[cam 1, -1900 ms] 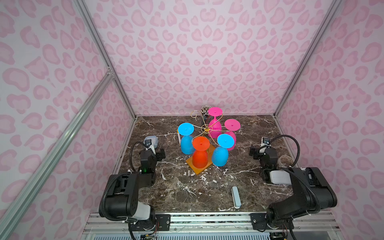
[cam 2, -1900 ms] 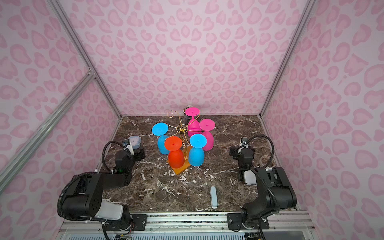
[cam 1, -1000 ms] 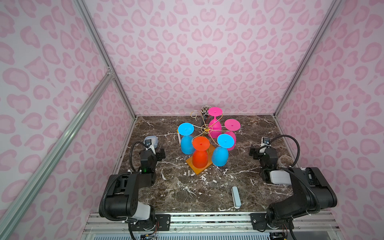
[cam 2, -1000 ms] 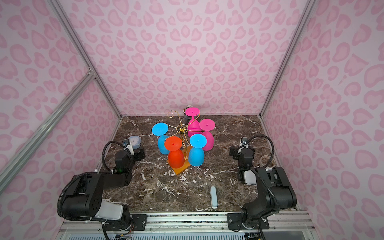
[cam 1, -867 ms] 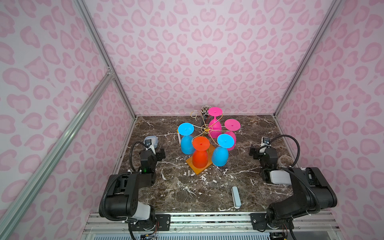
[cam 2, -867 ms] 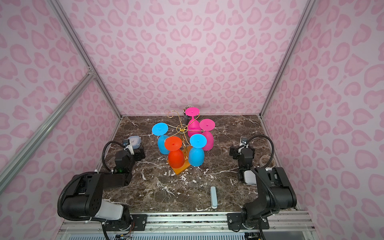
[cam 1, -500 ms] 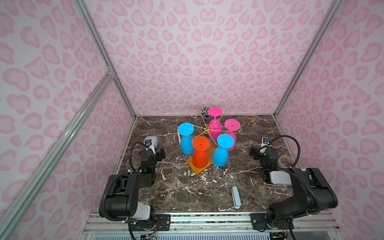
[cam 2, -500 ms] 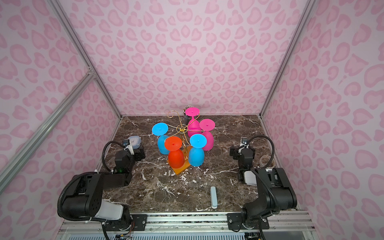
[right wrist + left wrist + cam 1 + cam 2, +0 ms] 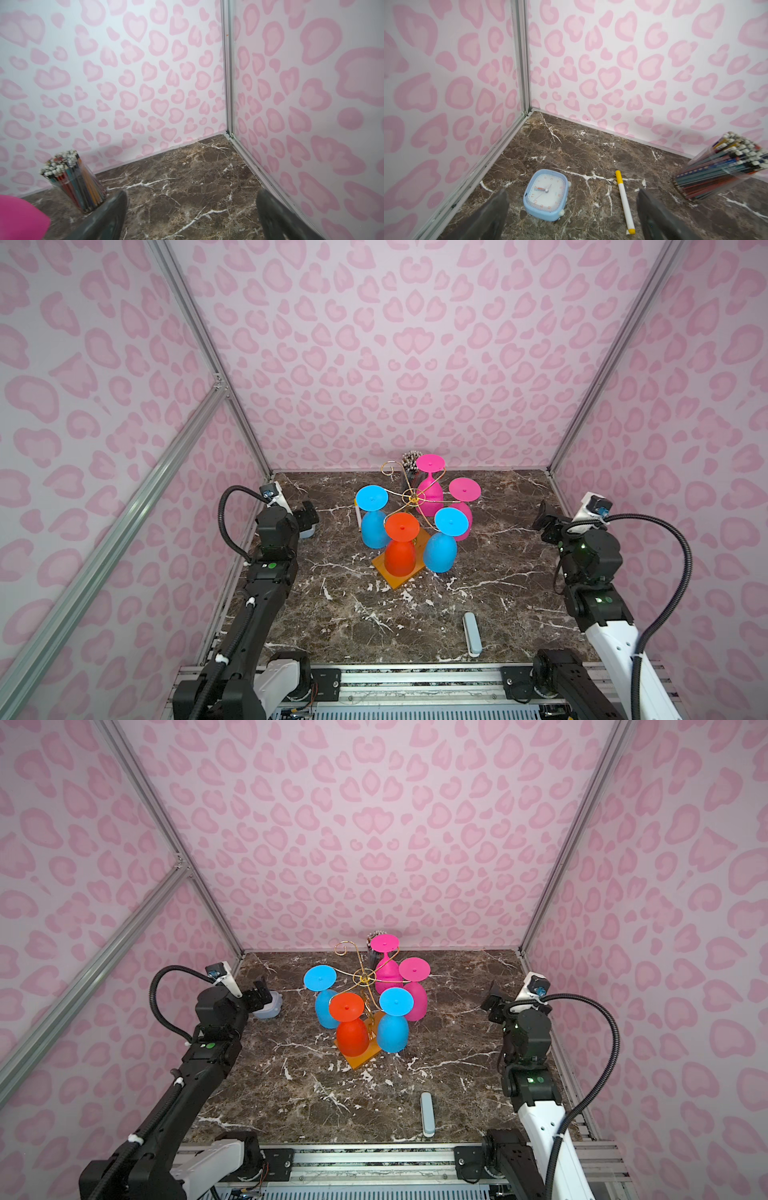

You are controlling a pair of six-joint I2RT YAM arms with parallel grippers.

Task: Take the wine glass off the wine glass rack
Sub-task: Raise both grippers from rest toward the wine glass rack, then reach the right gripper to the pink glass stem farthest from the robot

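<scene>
The wine glass rack (image 9: 412, 499) (image 9: 365, 979) is a gold wire stand on an orange-brown base (image 9: 399, 578), mid-table in both top views. Several wine glasses hang upside down from it: two blue (image 9: 374, 526) (image 9: 440, 553), one orange (image 9: 400, 556) (image 9: 352, 1036) and two pink (image 9: 463, 524) (image 9: 430, 489). My left gripper (image 9: 309, 514) (image 9: 261, 992) (image 9: 572, 207) stands open near the left wall, well clear of the rack. My right gripper (image 9: 544, 522) (image 9: 492, 1004) (image 9: 192, 207) is open and empty near the right wall. A pink glass edge (image 9: 20, 218) shows in the right wrist view.
A pale blue alarm clock (image 9: 546, 194) (image 9: 307, 531) lies just ahead of the left gripper, with a white and yellow marker (image 9: 624, 199) beside it. A clear cup of pencils (image 9: 76, 178) (image 9: 716, 166) stands behind the rack. A pale blue bar (image 9: 472, 632) lies near the front edge.
Both arms have risen from a low folded pose and their grippers sit a little higher and further back. Both grippers stay open. The rack and glasses have not moved.
</scene>
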